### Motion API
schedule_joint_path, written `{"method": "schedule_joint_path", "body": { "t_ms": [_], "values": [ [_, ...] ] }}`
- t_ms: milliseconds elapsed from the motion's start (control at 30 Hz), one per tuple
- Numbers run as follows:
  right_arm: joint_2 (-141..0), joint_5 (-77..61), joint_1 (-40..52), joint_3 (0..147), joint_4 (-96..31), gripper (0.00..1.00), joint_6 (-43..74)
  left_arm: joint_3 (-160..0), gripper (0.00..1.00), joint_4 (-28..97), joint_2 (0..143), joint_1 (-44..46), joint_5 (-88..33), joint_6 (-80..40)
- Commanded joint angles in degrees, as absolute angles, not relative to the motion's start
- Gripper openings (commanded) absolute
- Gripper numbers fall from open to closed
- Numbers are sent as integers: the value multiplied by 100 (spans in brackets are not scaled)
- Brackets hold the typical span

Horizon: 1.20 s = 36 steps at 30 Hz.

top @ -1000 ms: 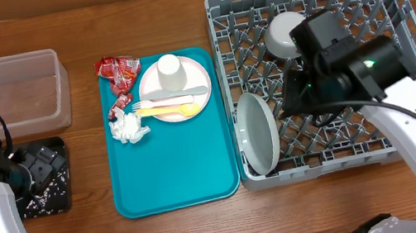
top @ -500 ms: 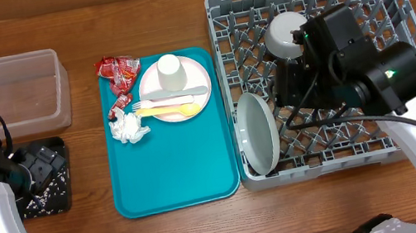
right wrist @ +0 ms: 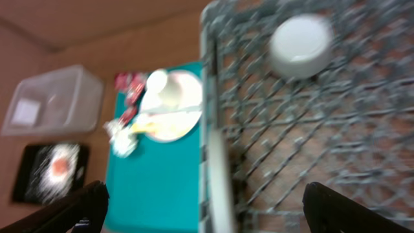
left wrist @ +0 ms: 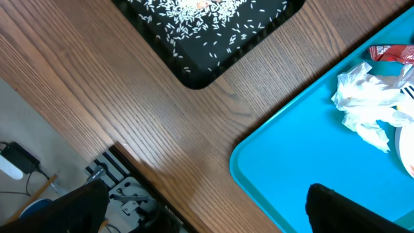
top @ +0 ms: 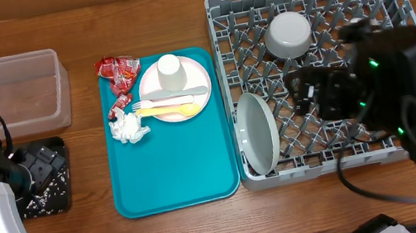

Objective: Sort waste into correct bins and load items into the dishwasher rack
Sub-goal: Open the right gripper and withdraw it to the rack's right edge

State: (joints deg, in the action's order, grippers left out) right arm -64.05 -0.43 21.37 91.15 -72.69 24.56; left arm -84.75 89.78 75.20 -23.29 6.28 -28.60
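The grey plate (top: 258, 132) stands on edge at the left wall of the dishwasher rack (top: 221, 64), and the grey bowl (top: 288, 34) lies upside down at its back. My right gripper (right wrist: 207, 210) hangs open and empty high above the rack. On the teal tray (top: 175, 172) sit the pinkish plate (top: 186, 82) with the white cup (top: 171, 70) and cutlery (top: 168, 103), red wrappers (top: 119, 70) and the napkin (top: 128, 127). My left gripper (left wrist: 207, 217) is open over the table between the black tray (left wrist: 207, 32), strewn with rice, and the teal tray.
The clear tub (top: 8, 94) stands at the far left, behind the black tray (top: 42, 180). The right arm (top: 405, 93) looms large over the rack's right half. The table's front edge and some black fittings (left wrist: 129, 188) lie just below the left gripper.
My right gripper has opened and risen up and to the right, away from the grey plate. The plate stays standing in the rack. The left arm has not moved.
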Motion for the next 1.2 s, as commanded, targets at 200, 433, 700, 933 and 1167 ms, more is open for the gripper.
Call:
{"method": "schedule_joint_path", "body": {
  "t_ms": [200,433,700,933,1167],
  "values": [
    [-6451,2355,1697,9194,-7511,100,2401,-8560,100,8971,7540,-2362,652,-2939],
    [-6971,2274,613,9194,-7732,100,2401,-8560,100,8971,7537,-2359,652,-2939],
    [-7878,1376,-360,9194,-7920,100,2397,-8560,100,8864,7540,-2362,652,-2939],
    [-8621,1361,-561,9194,-8191,100,2397,-8560,100,8650,7540,-2362,510,-3006],
    [-8989,1317,-561,9194,-7933,100,2397,-8560,100,8689,7540,-2359,-1004,-3046]
  ]
}}
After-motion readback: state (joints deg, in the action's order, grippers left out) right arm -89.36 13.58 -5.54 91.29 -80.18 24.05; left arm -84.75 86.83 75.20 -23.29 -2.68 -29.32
